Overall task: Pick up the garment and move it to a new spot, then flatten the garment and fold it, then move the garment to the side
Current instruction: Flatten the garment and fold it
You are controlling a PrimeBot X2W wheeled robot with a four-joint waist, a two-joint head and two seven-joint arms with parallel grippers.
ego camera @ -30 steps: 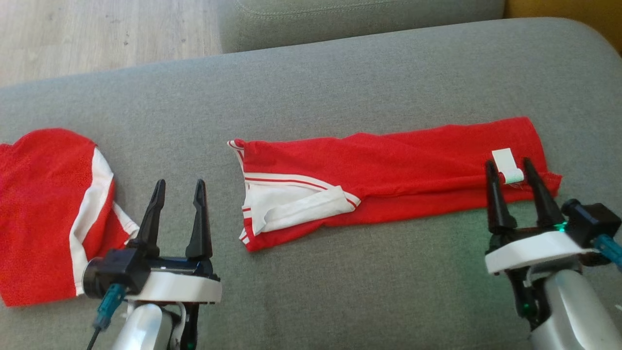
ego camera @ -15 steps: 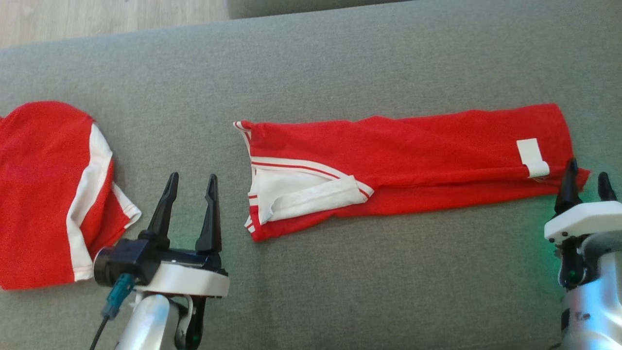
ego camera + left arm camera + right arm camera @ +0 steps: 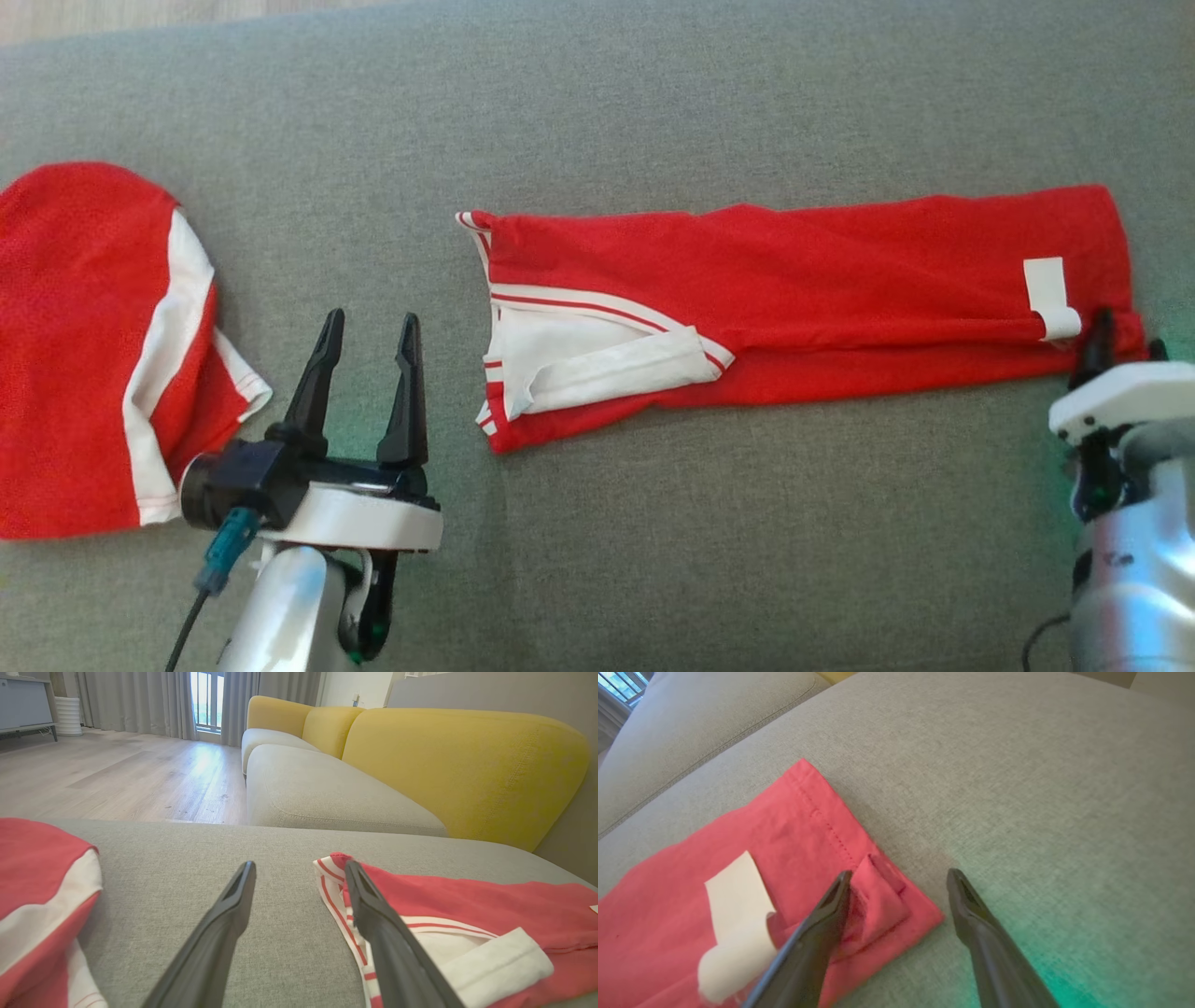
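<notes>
A: Your left gripper (image 3: pixel 372 322): what is it doing in the head view?
B: Its fingers are spread wide and grip nothing. It hovers over bare sofa cushion (image 3: pixel 653 112), between the garment (image 3: pixel 794 280) and a second red piece (image 3: pixel 75 345) lying off to the left. Your right gripper (image 3: pixel 1131 334) sits at the garment's far right end, just beside the white tag (image 3: pixel 1046 289), and it is spread too.
A: How far along are you?
B: About midway, I'd judge. The garment lies flat as a long strip across the cushion, so the lengthwise fold looks done. The crosswise folds and the move to the side are left.
A: And the left wrist view?
B: You see the left gripper (image 3: pixel 300 865) with both fingers well apart and nothing between them. The striped end of the garment (image 3: pixel 467 896) lies just beside the finger on that view's right.
A: The right wrist view?
B: The right gripper (image 3: pixel 899 874) is empty. One finger lies over the garment's (image 3: pixel 784 830) rumpled corner, near the tag (image 3: pixel 738 886), and the other over bare cushion. Whether the tip touches the cloth, you cannot tell
</notes>
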